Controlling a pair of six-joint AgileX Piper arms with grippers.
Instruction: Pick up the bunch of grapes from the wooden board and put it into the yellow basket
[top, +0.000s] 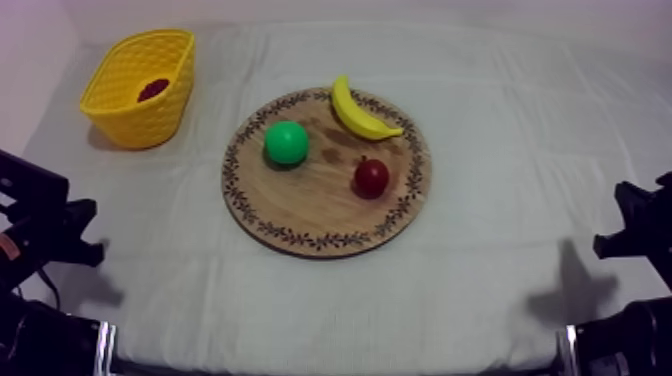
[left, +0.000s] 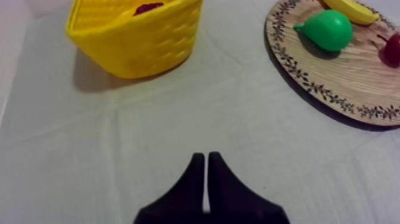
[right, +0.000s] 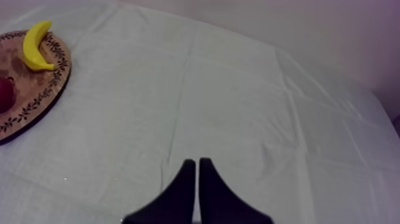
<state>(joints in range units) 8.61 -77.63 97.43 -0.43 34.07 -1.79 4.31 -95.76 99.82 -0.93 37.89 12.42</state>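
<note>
The yellow basket (top: 128, 110), at the worktop's (top: 500, 250) far left corner, holds a dark red lump, seemingly the bunch of grapes (top: 153, 90). The wooden board (top: 300, 215) carries pear (top: 286, 142), banana (top: 360, 112) and small red fruit (top: 371, 178). The left jaws and right jaws lie pressed together, empty, at the near corners. The task looks done: best leave both parked.

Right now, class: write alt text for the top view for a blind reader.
A round wooden board holds a banana, a green pear and a small red fruit; left of it, a yellow basket holds something dark red.
</note>
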